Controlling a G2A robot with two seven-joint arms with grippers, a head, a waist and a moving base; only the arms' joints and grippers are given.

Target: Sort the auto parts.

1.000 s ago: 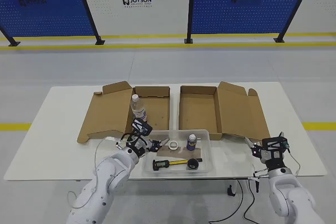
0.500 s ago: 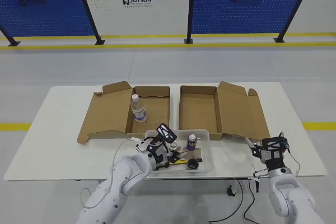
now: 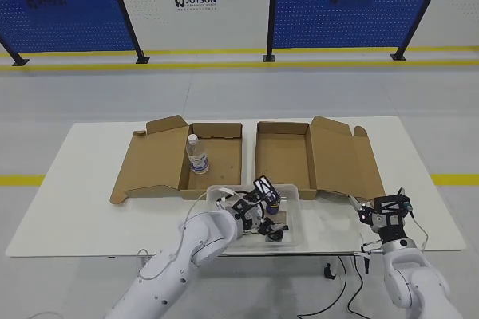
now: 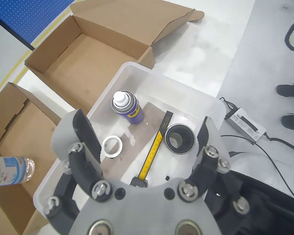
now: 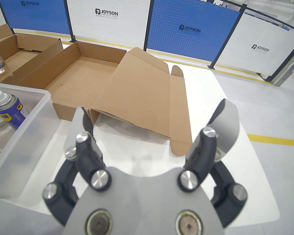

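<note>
**Left arm now over the bin**

Over the last second the left arm has swung rightward from the front edge of the left box to above the right half of the bin. The right arm has not moved.

On the white table [image 3: 72, 191] there are two open boxes of brown corrugated cardboard, both shallow and rectangular with their flaps spread. The left box [image 3: 156, 163] holds one clear plastic water bottle [image 3: 196, 154], which stands upright near its left wall.

In front of the two boxes, near the table's front edge, stands one clear plastic bin [image 4: 134, 65] with rounded corners. It holds five things:
- one flat brown sheet [image 4: 137, 133] on the floor of the bin
- one blue and yellow spray can [image 4: 127, 107] with a white cap, upright on the sheet
- one small silver metal ring [image 4: 104, 146] lying flat on the sheet
- one long yellow graduated bar [image 4: 153, 151] with a black end
- one thick black ring [image 4: 190, 140] just beside the bar

The left gripper [image 4: 143, 121] hangs above these parts. Its two toothed fingers are spread wide and hold nothing, and the bar and black ring show between them.

The right box [image 3: 283, 159] has only bare cardboard inside.

The right gripper [image 5: 152, 108] sits near the table's front right corner, beyond that box's spread lid. Its fingers are also wide apart and hold nothing.
</note>
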